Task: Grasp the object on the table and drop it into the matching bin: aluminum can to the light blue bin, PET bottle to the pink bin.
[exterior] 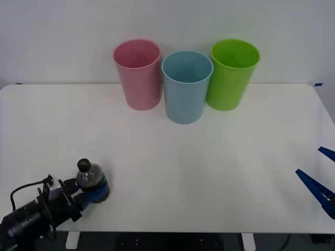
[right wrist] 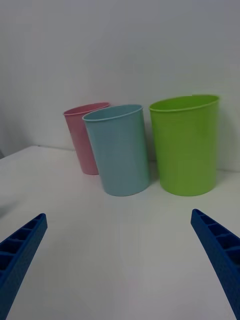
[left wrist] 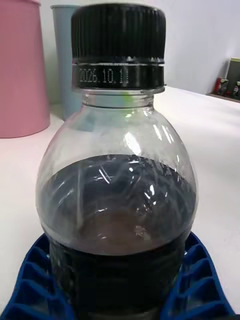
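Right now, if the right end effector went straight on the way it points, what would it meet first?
Probably the light blue bin: it stands nearest ahead between the open right end effector fingers, across bare table. Depth is uncertain.

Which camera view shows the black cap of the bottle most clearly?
The left wrist view: the black cap is close, its ribs visible. The front view shows the cap small, above the left gripper. The right wrist view faces the bins.
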`<state>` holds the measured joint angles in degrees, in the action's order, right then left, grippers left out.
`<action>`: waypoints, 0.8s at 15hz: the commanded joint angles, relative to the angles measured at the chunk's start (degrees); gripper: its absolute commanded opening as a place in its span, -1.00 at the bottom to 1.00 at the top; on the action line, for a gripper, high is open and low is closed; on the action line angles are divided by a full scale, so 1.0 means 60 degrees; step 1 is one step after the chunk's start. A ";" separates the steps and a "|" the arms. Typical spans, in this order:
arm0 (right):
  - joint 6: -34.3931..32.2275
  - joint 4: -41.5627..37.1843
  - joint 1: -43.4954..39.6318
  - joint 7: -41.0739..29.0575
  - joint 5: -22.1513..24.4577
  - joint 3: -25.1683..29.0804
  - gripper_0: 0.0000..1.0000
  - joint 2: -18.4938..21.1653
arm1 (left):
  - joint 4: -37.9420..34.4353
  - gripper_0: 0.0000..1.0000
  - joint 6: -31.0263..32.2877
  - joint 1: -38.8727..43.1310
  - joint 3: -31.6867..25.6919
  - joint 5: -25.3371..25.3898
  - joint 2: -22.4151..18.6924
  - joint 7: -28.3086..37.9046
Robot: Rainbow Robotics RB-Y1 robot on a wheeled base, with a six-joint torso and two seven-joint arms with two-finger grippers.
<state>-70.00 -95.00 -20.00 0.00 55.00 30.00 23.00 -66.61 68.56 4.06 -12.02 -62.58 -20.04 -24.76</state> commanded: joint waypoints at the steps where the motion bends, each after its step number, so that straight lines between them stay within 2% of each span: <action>1: 0.0000 0.0000 0.0000 0.0000 0.0000 0.0000 1.00 0.0000 | -0.0002 -1.00 -0.0001 0.0012 -0.0135 0.0001 -0.0030 0.0024; 6: 0.0000 0.0000 0.0000 0.0000 0.0000 0.0000 1.00 0.0000 | -0.0031 -1.00 0.0014 0.0042 -0.0457 0.0235 -0.0103 0.0098; 12: 0.0000 0.0000 0.0000 0.0000 0.0000 0.0000 1.00 0.0000 | -0.0807 -1.00 -0.0103 0.0393 -0.0574 0.1436 -0.0410 0.0581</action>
<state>-70.00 -95.00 -20.00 0.00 55.00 30.00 23.00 -70.33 68.27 5.91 -15.17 -54.74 -22.47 -21.75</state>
